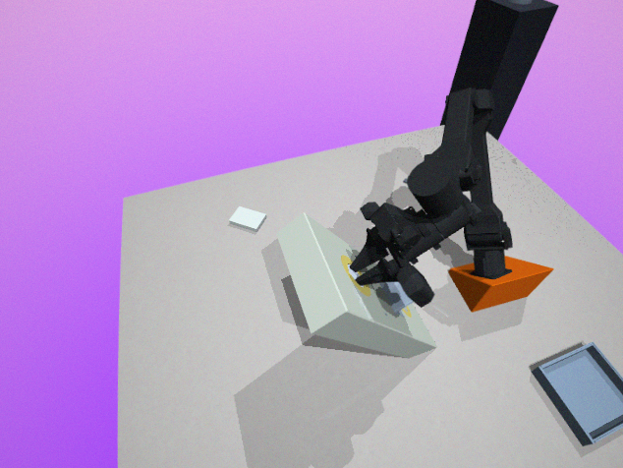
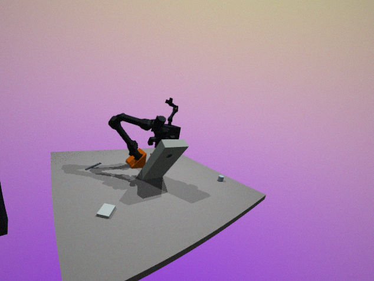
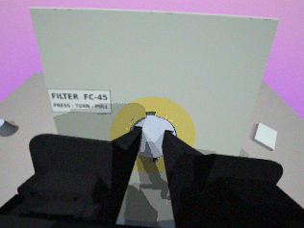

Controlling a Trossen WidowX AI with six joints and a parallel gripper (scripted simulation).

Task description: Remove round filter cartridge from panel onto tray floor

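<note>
Two dark fingers of the gripper [image 1: 354, 275] [image 3: 154, 134] stand partly open, a narrow gap between them, and they have hold of the filter cartridge [image 3: 153, 125] at its pale round face. The cartridge is at the service panel [image 1: 321, 281] [image 2: 164, 158] [image 3: 168, 57], inside a yellow ring [image 1: 365, 290] [image 3: 185, 129]; how deep it sits is hard to tell. Two dark notches show at its edge, one near the top and one near the bottom (the wrist view gives the best look).

The panel leans, its face toward the arm [image 1: 452, 146] [image 2: 133, 119]. A label [image 3: 80, 101] on that face reads "FILTER FC-45" and "PRESS - TURN - PULL", up and to one side of the ring in the wrist view. The arm rises from an orange base block [image 1: 540, 270] [image 2: 142, 155] near the panel and bends over toward the ring.

Well apart from the panel, the blue-grey tray [image 1: 561, 402] lies on the table [image 1: 176, 302] [image 2: 90, 248], partly cut off by the top view's edge. On the panel's other side a pale flat block [image 1: 247, 218] [image 2: 106, 210] [image 3: 266, 136] lies on the tabletop (thin, with squared corners). A small grey cylinder [image 2: 220, 178] [image 3: 7, 127] stands near a table edge.
</note>
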